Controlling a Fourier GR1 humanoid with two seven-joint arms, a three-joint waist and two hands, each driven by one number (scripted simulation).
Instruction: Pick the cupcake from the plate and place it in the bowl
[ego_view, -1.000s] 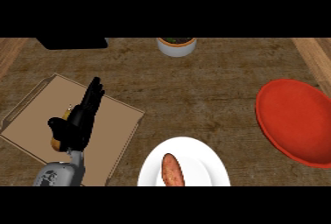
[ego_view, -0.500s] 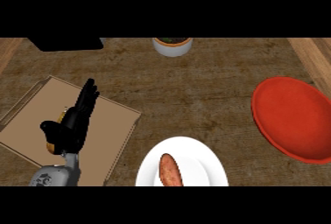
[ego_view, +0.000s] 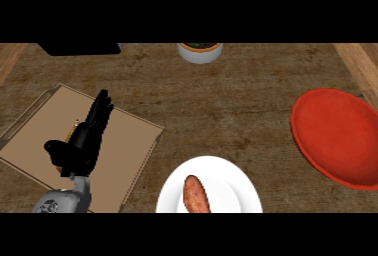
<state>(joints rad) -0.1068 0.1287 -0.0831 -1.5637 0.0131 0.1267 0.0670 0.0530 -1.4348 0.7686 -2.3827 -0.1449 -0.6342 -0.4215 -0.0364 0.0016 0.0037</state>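
A white plate (ego_view: 230, 176) lies at the lower middle of the head view, cut off by the lower edge. On it rests a long orange-brown item (ego_view: 196, 195) that looks like a sausage rather than a cupcake. The red bowl (ego_view: 336, 136) sits at the right edge. My left hand (ego_view: 81, 145) is open at the lower left, fingers straight and pointing away, above a tan board. It is well left of the plate and holds nothing. Small orange bits show at its edge; what they belong to is hidden. My right hand does not show.
The tan wooden board (ego_view: 129, 135) with a raised rim lies angled at the left. A white pot (ego_view: 199, 52) stands at the back middle, and a black object (ego_view: 80, 48) at the back left. Wooden strips (ego_view: 360, 65) run along both sides of the counter.
My left hand has drifted slightly down and to the left over the board. The plate, the bowl and the pot have stayed where they were.
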